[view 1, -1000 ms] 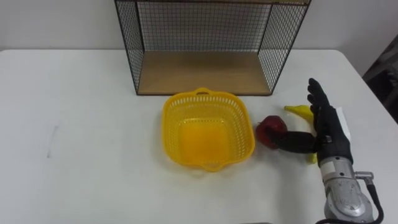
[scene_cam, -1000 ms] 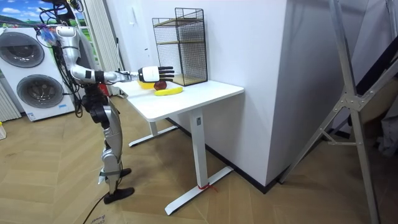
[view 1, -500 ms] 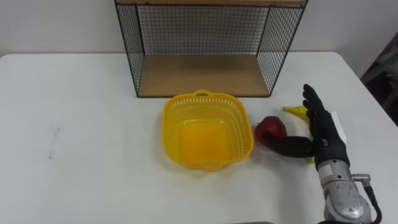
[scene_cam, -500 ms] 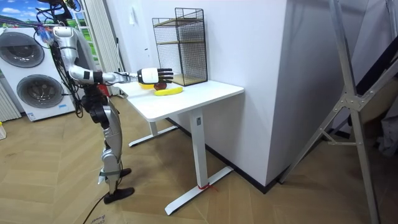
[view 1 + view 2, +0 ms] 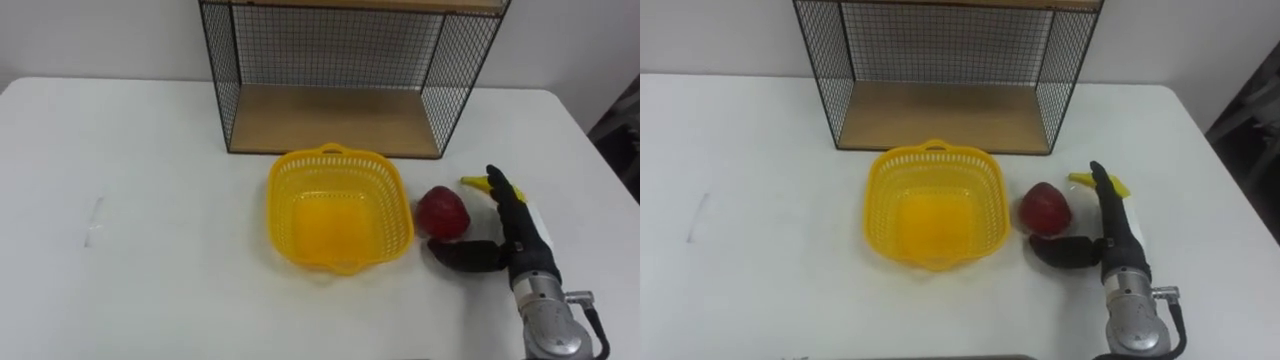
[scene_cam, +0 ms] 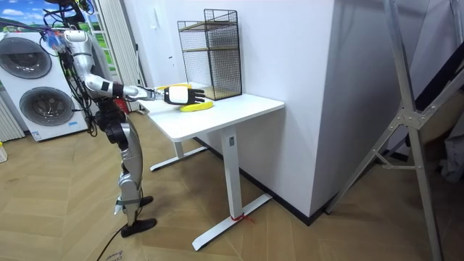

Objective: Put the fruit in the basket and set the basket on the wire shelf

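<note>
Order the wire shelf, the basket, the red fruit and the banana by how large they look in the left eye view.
Largest first: wire shelf; basket; red fruit; banana, though the right hand hides part of it.

Both eye views look steeply down from the robot's head, close over the white table (image 5: 150,200), facing the wire shelf (image 5: 330,118) at its far edge and sharing nearly the same tabletop, while the room view stands well off, side-on, sharing table, shelf and the outstretched right hand (image 5: 520,243).
</note>
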Robot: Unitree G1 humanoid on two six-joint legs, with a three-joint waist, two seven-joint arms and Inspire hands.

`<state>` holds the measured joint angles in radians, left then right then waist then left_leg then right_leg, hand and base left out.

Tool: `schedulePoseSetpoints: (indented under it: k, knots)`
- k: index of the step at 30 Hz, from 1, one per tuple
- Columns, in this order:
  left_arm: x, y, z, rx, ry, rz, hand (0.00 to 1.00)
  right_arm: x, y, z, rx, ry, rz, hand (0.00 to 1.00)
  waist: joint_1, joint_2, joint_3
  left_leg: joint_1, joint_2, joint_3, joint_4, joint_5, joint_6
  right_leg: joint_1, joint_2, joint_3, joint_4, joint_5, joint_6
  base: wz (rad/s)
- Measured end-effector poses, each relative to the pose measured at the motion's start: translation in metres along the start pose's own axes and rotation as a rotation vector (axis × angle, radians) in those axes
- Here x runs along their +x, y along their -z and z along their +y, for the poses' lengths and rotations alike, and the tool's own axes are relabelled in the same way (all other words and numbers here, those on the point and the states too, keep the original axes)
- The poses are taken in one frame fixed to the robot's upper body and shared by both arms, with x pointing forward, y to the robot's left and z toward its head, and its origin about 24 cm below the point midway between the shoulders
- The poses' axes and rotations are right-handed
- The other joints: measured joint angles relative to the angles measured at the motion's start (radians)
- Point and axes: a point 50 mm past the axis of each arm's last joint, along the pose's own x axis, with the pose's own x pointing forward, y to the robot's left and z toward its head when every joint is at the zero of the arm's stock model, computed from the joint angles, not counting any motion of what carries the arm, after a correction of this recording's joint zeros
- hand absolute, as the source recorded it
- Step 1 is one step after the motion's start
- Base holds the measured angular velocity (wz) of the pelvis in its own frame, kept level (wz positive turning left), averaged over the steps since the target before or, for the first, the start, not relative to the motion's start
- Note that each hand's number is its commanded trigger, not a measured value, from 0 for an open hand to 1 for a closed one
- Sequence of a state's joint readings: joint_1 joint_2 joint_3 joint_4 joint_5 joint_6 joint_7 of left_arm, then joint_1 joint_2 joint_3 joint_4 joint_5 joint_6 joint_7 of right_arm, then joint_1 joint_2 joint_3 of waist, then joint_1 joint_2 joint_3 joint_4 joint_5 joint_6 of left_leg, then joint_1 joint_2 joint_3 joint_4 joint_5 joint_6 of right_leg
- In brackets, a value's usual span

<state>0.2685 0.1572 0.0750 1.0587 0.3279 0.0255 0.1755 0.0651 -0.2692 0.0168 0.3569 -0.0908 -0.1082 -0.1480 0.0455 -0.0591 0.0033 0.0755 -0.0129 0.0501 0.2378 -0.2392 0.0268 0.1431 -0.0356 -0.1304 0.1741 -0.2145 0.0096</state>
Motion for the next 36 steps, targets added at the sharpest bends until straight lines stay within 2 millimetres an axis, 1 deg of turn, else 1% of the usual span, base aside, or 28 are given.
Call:
schedulePoseSetpoints:
  k: [5, 6, 8, 12, 14, 17, 21, 22, 28, 31, 36]
  knots:
    - [0.0, -0.002, 0.0, -0.002, 0.008, -0.004, 0.0, 0.002, 0.001, -0.002, -0.029, -0.026, 0.005, 0.0, 0.008, -0.004, 0.0014, -0.001, 0.001, -0.006, -0.001, 0.002, -0.003, 0.003, 0.001, -0.008, -0.005, 0.001, -0.002, 0.02]
    - [0.0, -0.001, 0.0, -0.001, 0.008, -0.004, 0.0, 0.002, 0.001, -0.002, -0.032, -0.03, 0.005, 0.0, 0.009, -0.007, 0.003, -0.002, 0.001, -0.008, -0.002, 0.003, -0.003, 0.003, 0.001, -0.01, -0.005, 0.001, -0.002, 0.05]
    - [0.0, -0.001, 0.0, 0.0, 0.009, -0.002, 0.0, 0.002, 0.002, -0.001, -0.039, -0.037, 0.007, 0.0, 0.011, -0.012, 0.0038, -0.003, 0.001, -0.009, -0.001, 0.003, -0.004, 0.005, 0.002, -0.01, -0.005, 0.002, -0.002, 0.02]
    - [0.0, 0.0, 0.001, 0.001, 0.007, -0.003, 0.0, 0.001, 0.008, -0.001, -0.062, -0.048, 0.029, 0.0, 0.012, -0.022, 0.0079, -0.006, 0.0, -0.014, 0.0, 0.003, -0.004, 0.012, 0.002, -0.014, -0.005, 0.002, -0.003, 0.02]
    - [0.001, -0.001, 0.002, 0.003, 0.005, -0.004, 0.0, 0.001, 0.01, 0.0, -0.063, -0.05, 0.039, 0.0, 0.013, -0.025, 0.0063, -0.01, 0.0, -0.018, 0.0, 0.003, -0.004, 0.011, 0.002, -0.016, -0.005, 0.003, -0.003, 0.04]
    - [0.001, -0.002, 0.005, 0.021, 0.006, -0.013, 0.0, 0.001, 0.009, 0.001, -0.097, -0.067, 0.028, 0.0, 0.013, -0.021, 0.0053, -0.011, 0.0, -0.02, 0.002, 0.003, -0.004, 0.012, 0.002, -0.018, -0.005, 0.005, -0.003, 0.01]
    - [0.001, -0.004, 0.006, 0.041, 0.017, -0.023, 0.0, 0.002, 0.007, 0.002, -0.171, -0.086, 0.009, 0.0, 0.014, -0.009, -0.0024, -0.008, 0.0, -0.021, 0.003, 0.003, -0.003, 0.012, 0.002, -0.019, -0.004, 0.006, -0.003, 0.0]
    - [0.002, -0.004, 0.006, 0.041, 0.016, -0.024, 0.0, 0.003, 0.006, 0.002, -0.184, -0.092, 0.006, 0.0, 0.014, -0.008, -0.0029, -0.005, 0.0, -0.022, 0.002, 0.004, -0.004, 0.012, 0.002, -0.019, -0.004, 0.006, -0.003, 0.0]
    - [0.002, -0.004, 0.006, 0.042, 0.027, -0.026, 0.0, 0.006, 0.002, 0.004, -0.252, -0.105, -0.014, 0.0, 0.015, -0.009, -0.0031, -0.003, 0.0, -0.024, 0.001, 0.006, -0.005, 0.014, 0.003, -0.018, -0.003, 0.006, -0.004, 0.0]
    - [0.002, -0.006, 0.007, 0.042, 0.03, -0.036, 0.0, 0.009, -0.003, 0.004, -0.301, -0.115, -0.036, 0.0, 0.015, -0.013, -0.0027, -0.006, 0.0, -0.023, 0.001, 0.006, -0.005, 0.01, 0.004, -0.016, -0.003, 0.007, -0.004, 0.0]
    - [0.002, -0.01, 0.009, 0.042, 0.027, -0.05, 0.0, 0.011, -0.006, 0.005, -0.316, -0.116, -0.048, 0.0, 0.016, -0.016, -0.0033, -0.007, 0.001, -0.019, -0.001, 0.006, -0.005, 0.005, 0.005, -0.01, -0.003, 0.007, -0.005, -0.03]
